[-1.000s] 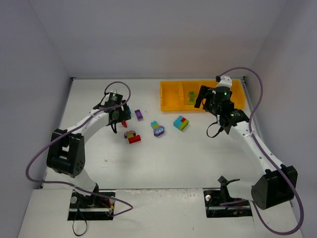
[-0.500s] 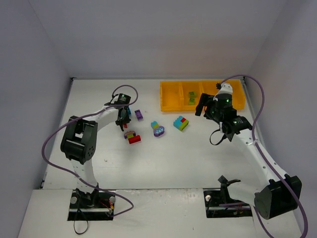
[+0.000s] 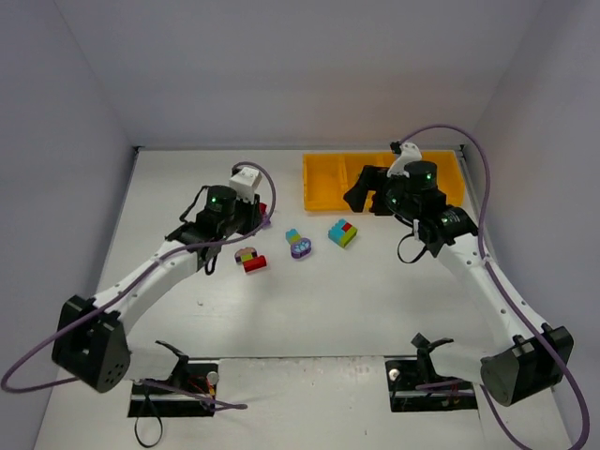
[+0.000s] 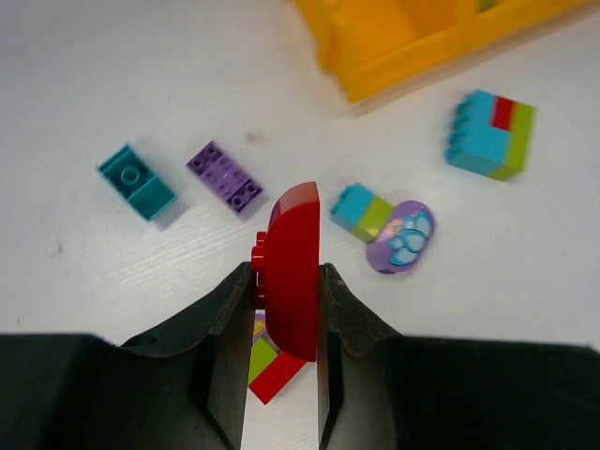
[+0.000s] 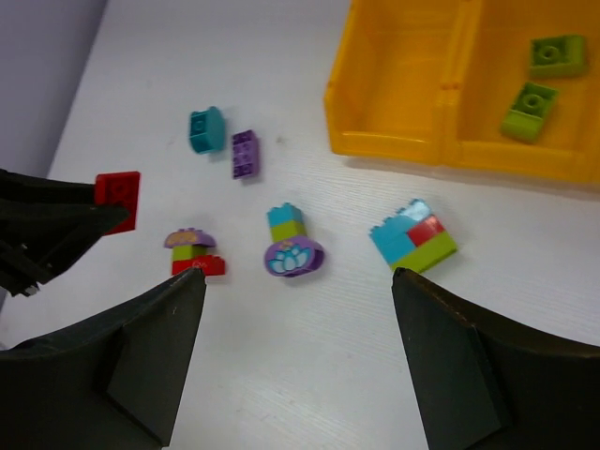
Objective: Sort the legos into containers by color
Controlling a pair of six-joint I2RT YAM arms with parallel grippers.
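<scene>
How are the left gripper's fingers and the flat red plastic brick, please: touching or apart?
Touching: left wrist view shows both fingers clamped on the red brick.

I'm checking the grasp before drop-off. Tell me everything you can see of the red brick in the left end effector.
The red brick is small, glossy plastic, a flat piece seen edge-on from the left wrist, studs toward one finger. The left end effector is shut on it, fingers pressing its two broad faces. It stands upright and appears lifted off the table, above a lime-and-red cluster, touching nothing else.
</scene>
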